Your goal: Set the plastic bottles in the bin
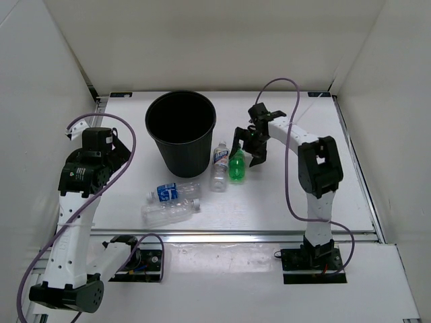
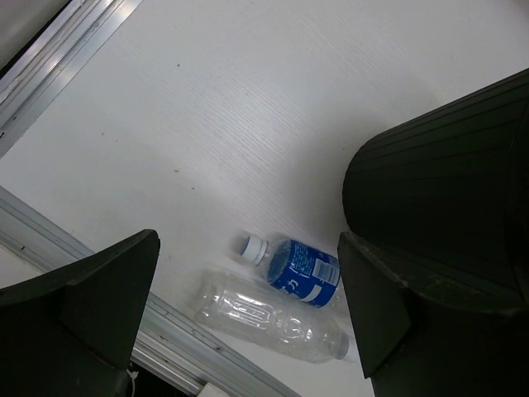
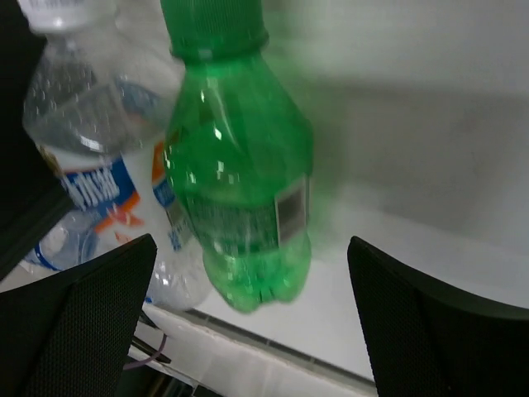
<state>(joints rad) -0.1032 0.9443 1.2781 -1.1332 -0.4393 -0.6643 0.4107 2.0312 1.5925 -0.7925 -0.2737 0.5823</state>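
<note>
Worktop (image 1: 303, 195) holds bin (image 1: 180, 131); green bottle (image 1: 236, 166) and white-labelled bottle (image 1: 219, 165) just right of it, blue-labelled bottle (image 1: 167, 192) and clear bottle (image 1: 172, 211) in front. Right pincer (image 1: 246, 156) spread wide, empty, by green bottle. Left pincer (image 2: 248, 240) likewise released.

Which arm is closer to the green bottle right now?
The right. The right tool, open, is down at the green bottle; the left tool is far off, on the other side of the bin.
</note>
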